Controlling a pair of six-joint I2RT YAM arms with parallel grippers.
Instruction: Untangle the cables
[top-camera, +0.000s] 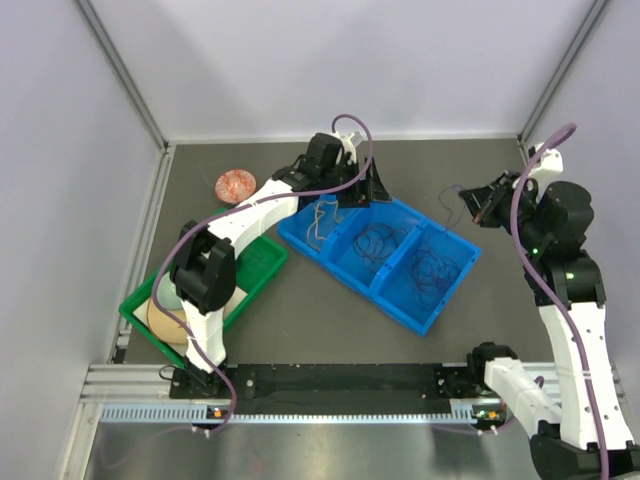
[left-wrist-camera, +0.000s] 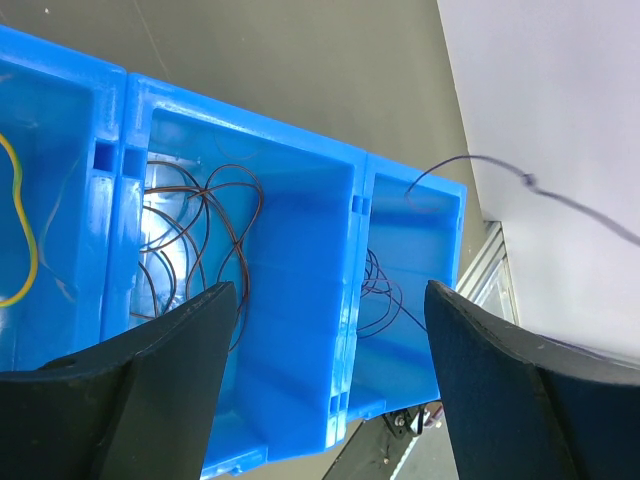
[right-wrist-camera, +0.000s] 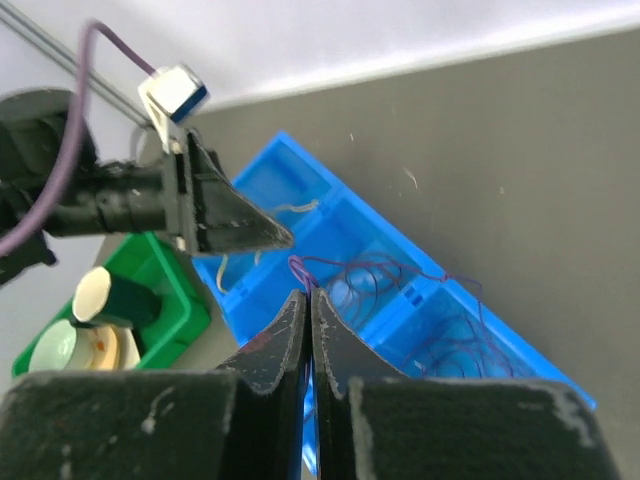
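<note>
Left claw (left-wrist-camera: 330, 300): I see its fingers spread wide apart above the blue tray (top-camera: 410, 318), gripping nothing.
Right claw (right-wrist-camera: 308, 293): I see it pressed together, pinching a dark strand (right-wrist-camera: 296, 264) that rises from the tray.
Dark cables (top-camera: 380, 243): loose coils in the middle and right compartments.
Cream cables (top-camera: 320, 220): in the left compartment.

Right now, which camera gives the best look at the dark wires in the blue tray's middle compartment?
The left wrist view: the dark wires lie close up, each loop distinct. The top view shows them only as a small scribble. The right wrist view shows them faint, far off, beyond its fingers, shut on one wire.
</note>
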